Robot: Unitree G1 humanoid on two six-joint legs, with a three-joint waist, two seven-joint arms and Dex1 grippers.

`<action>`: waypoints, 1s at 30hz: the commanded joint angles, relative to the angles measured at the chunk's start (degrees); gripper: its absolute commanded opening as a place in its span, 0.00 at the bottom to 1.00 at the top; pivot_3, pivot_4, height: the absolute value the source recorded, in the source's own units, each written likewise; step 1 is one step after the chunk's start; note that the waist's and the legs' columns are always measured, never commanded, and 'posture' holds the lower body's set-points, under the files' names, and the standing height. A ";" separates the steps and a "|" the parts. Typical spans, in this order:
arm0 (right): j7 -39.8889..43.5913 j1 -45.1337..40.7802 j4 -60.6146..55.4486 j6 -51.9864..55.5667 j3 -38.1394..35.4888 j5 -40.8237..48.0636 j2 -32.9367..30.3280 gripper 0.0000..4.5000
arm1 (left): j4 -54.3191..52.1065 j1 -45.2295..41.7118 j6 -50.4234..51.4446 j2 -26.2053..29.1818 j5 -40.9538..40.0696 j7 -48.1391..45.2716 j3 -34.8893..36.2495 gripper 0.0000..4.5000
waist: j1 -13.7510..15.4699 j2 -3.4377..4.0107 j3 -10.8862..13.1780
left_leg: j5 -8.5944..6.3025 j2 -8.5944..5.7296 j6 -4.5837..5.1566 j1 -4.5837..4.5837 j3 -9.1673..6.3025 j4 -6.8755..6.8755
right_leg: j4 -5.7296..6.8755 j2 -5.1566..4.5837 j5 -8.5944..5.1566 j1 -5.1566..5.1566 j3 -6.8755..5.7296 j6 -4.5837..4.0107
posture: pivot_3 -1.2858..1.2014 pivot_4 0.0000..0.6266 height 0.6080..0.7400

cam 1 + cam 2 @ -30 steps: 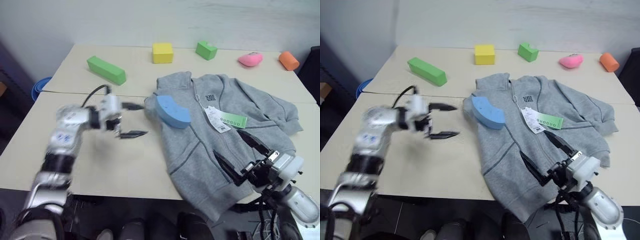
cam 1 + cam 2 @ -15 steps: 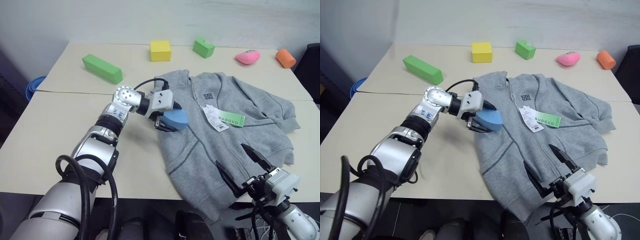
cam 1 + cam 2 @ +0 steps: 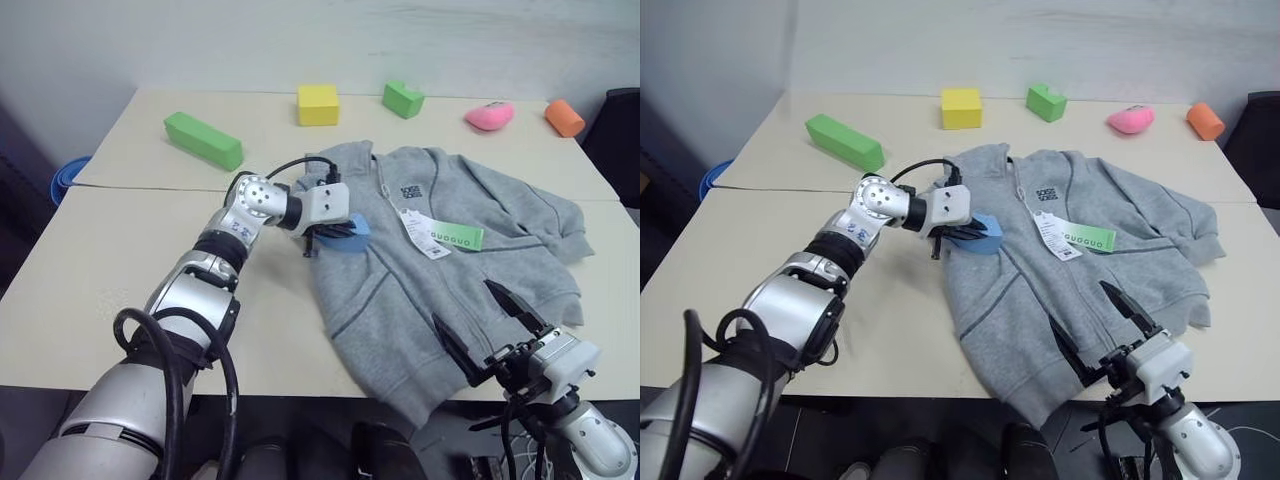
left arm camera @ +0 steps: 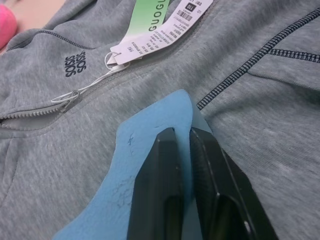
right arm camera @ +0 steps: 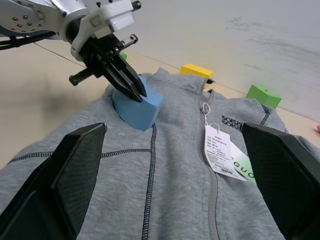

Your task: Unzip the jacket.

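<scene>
Pinching the blue foam block (image 3: 345,233), the left end effector (image 3: 335,232) risked dragging the heather-grey hooded jacket (image 3: 440,270) askew; the right end effector (image 3: 490,325) was held spread.

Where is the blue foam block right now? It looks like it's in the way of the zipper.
The blue foam block lies on the jacket, on its chest panel on the robot's left of the zipper, with the left gripper shut on its top.
</scene>
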 commanded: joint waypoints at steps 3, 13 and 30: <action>0.31 -1.39 -0.79 0.92 0.37 1.05 -1.53 1.00 | -1.40 1.58 4.22 1.28 -11.80 -8.70 11.00 0.00 | -0.34 -0.01 0.00 | 0.00 -0.02 0.00 -0.07 0.02 0.00 | 0.04 -0.07 -0.01 -0.08 -0.04 -0.02 | 0.52 0.24 1.00; 0.16 -2.52 -1.54 3.11 0.69 1.66 -2.36 1.00 | -3.30 2.29 13.26 7.66 -18.35 -5.45 20.59 0.56 | -0.21 -0.01 0.01 | 0.01 -0.07 0.00 -0.44 -0.07 0.06 | 0.03 -0.09 0.00 -0.33 -0.22 0.00 | 0.52 0.24 1.00; -0.17 -0.80 -4.01 5.70 -0.34 2.46 -3.39 1.00 | -3.72 6.54 -0.73 8.13 -7.74 -12.37 9.59 0.99 | 0.78 -0.01 0.00 | 0.01 -0.13 -0.01 -0.45 0.04 0.14 | 0.03 -0.07 0.00 -0.32 -0.20 0.02 | 0.52 0.24 1.00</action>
